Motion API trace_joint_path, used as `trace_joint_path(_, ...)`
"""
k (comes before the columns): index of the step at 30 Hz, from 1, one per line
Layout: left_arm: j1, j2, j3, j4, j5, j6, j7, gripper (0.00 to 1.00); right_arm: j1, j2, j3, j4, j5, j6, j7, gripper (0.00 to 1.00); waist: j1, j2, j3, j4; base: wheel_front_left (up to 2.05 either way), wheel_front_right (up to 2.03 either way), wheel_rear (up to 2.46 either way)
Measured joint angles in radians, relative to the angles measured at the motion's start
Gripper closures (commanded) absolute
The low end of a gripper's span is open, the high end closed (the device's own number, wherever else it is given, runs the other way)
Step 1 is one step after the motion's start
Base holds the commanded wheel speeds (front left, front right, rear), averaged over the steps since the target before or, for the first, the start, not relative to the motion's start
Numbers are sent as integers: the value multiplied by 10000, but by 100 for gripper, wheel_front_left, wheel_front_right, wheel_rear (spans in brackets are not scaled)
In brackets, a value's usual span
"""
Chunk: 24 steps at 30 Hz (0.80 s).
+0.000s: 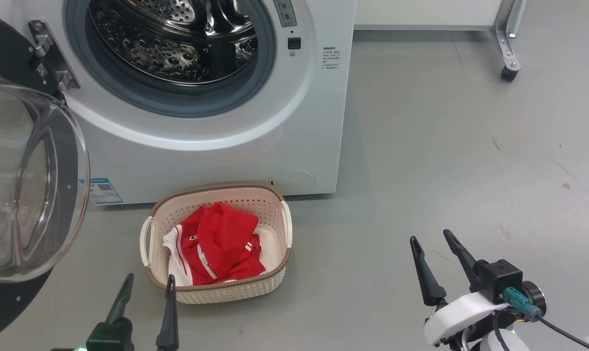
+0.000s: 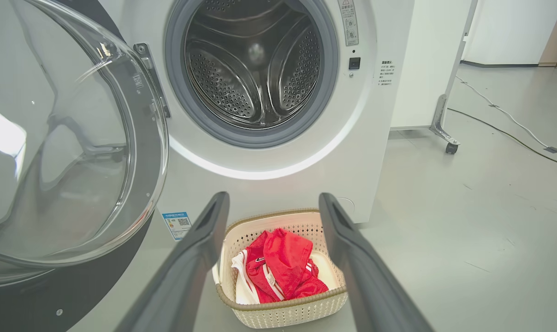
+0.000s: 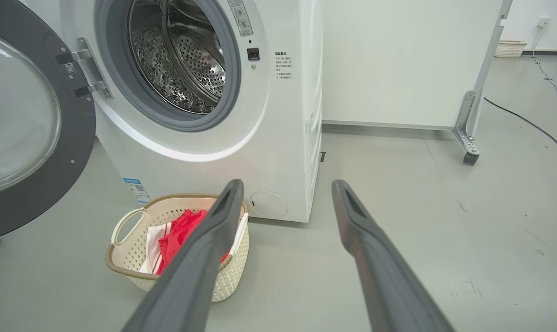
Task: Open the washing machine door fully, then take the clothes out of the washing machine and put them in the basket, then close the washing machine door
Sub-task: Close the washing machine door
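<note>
Flanking basket (image 1: 215, 187) of clothes (image 1: 221, 243), open washing machine door (image 1: 31, 185), castor leg (image 1: 508, 53); left end effector (image 1: 149, 277), right end effector (image 1: 429, 235) spread, empty.

Indoor test bay or laboratory hall, furnished as a laundry station; a white front-loading washing machine (image 3: 204, 152) stands free on a bare, smooth grey floor (image 1: 445, 170) marked with scuffs and small stains; beside and behind the machine, a plain white partition panel (image 3: 398, 60) rests on an angled metal leg ending in a castor (image 3: 470, 158), as movable screens in work halls do; a black cable (image 3: 530, 125) trails loose across the floor toward its far edge; a second basket (image 3: 509, 48) sits against the far wall; a cream basket (image 1: 216, 287) of red clothes (image 1: 221, 239) lies on the floor just before the machine.
</note>
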<state>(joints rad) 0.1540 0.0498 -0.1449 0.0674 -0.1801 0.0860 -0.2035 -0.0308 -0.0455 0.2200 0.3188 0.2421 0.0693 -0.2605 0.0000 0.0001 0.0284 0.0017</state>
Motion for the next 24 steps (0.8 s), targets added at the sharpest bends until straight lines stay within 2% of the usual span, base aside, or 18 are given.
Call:
trace_joint_path(11,-20,0,-182,12,2,-6,-2,0,3,-109,-326,-31,-59,-27,0,0,0,0,-26,545,0,0,0)
trace_joint_path(24,-29,0,-21,48,63,33,-13,0,151,-157,-397,-77,-79,-15,0,0,0,0,-137,1897,0,0,0)
